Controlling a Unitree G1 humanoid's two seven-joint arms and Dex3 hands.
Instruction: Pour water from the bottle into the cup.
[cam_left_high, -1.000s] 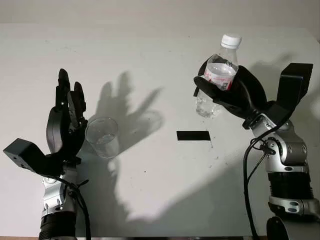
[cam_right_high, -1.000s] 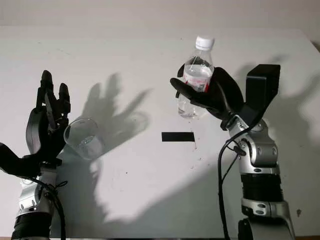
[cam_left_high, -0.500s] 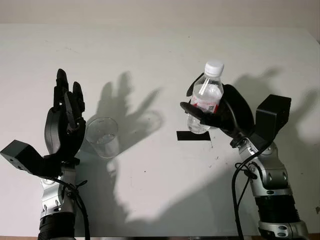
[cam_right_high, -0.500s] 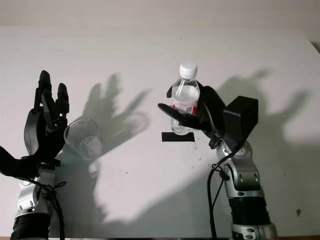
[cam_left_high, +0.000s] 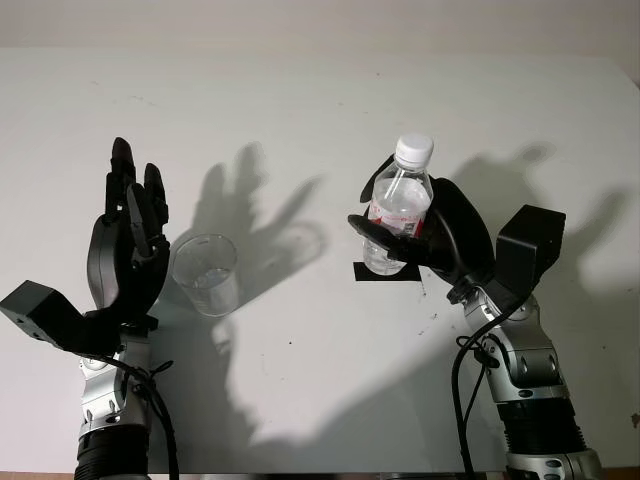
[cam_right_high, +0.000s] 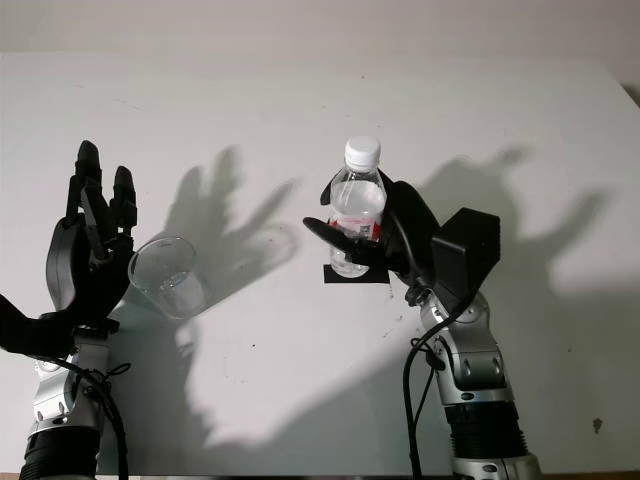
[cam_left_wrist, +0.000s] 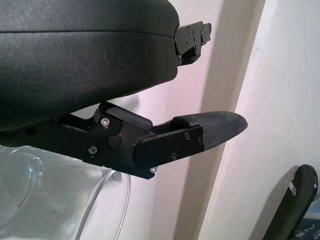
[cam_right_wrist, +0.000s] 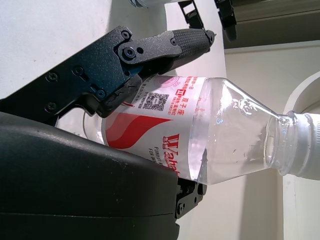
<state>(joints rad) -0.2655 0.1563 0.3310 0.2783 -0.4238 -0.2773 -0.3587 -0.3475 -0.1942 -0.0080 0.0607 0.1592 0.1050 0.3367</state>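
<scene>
A clear water bottle (cam_left_high: 401, 205) with a white cap (cam_left_high: 415, 150) and a red-and-white label stands upright right of centre. My right hand (cam_left_high: 388, 205) is shut on its middle, thumb across the front. The bottle's base is over a black tape mark (cam_left_high: 388, 274); I cannot tell if it touches the table. The right wrist view shows the bottle (cam_right_wrist: 200, 135) held against the palm, with water inside. A clear plastic cup (cam_left_high: 206, 272) stands upright on the white table at the left. My left hand (cam_left_high: 130, 215) is open just left of the cup, fingers pointing up. The cup's rim (cam_left_wrist: 45, 200) sits by the palm.
The white table (cam_left_high: 320, 120) runs to a pale wall at the back. Strong shadows of both hands fall on the table, one between the cup and the bottle, the other right of the bottle. The right forearm (cam_left_high: 525, 360) rises from the bottom right.
My right hand has carried the bottle down and to the left, from the right side to over the black tape mark. The left hand and the cup have not moved.
</scene>
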